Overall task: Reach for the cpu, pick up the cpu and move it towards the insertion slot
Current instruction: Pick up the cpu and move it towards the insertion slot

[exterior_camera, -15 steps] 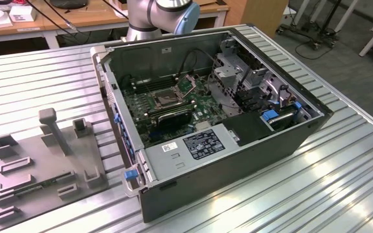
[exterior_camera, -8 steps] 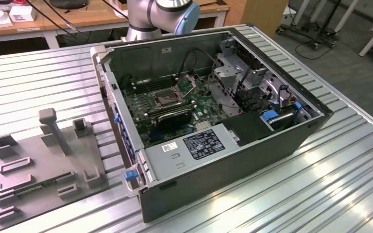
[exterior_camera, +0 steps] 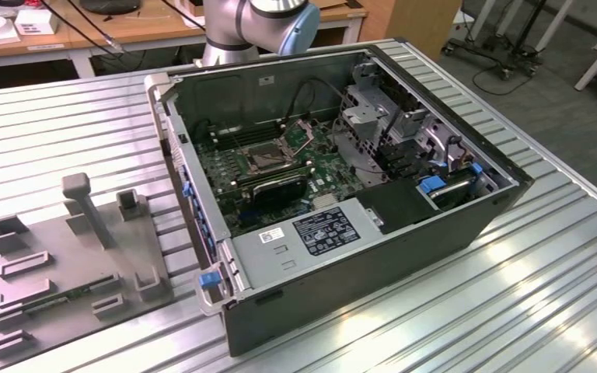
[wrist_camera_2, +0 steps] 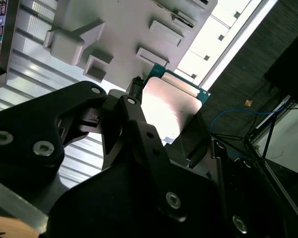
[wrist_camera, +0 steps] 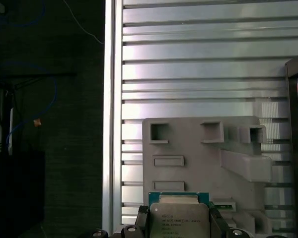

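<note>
The cpu, a thin square chip with a pale metal top and a greenish rim, is held in the air between the black fingers of my gripper, which is shut on its two opposite edges. Both wrist views show the grey plastic tray lying on the table well below the chip. In the exterior view, the insertion slot is a dark square socket with a metal frame on the green motherboard inside the open computer case. Its frame stands open with nothing in it.
The open case lies on the slatted metal table; the tray lies at the exterior view's left with a green memory stick in it. The arm's base rises behind the case. Drive cages and cables crowd the case's right side.
</note>
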You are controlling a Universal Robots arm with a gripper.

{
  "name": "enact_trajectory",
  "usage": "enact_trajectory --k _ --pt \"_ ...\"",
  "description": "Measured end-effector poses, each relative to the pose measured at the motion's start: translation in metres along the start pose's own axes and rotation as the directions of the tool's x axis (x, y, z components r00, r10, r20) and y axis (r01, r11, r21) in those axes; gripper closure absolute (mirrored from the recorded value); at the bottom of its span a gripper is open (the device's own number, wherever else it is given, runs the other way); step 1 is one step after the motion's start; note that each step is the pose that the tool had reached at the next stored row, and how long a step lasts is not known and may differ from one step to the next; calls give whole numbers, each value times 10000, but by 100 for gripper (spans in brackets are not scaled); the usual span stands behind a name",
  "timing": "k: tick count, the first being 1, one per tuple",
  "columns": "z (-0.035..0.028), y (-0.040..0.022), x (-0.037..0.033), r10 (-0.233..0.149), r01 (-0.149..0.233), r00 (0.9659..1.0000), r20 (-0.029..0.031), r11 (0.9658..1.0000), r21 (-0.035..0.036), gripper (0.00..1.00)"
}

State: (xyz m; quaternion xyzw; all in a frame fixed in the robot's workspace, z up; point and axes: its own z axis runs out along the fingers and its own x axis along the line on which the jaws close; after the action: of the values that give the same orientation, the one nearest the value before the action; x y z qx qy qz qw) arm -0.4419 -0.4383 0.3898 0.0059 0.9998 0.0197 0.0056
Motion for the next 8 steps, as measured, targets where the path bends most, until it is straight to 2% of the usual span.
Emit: enact_trajectory --k 8 --pt "-27 1 -2 0 0 10000 0 10000 0 45"
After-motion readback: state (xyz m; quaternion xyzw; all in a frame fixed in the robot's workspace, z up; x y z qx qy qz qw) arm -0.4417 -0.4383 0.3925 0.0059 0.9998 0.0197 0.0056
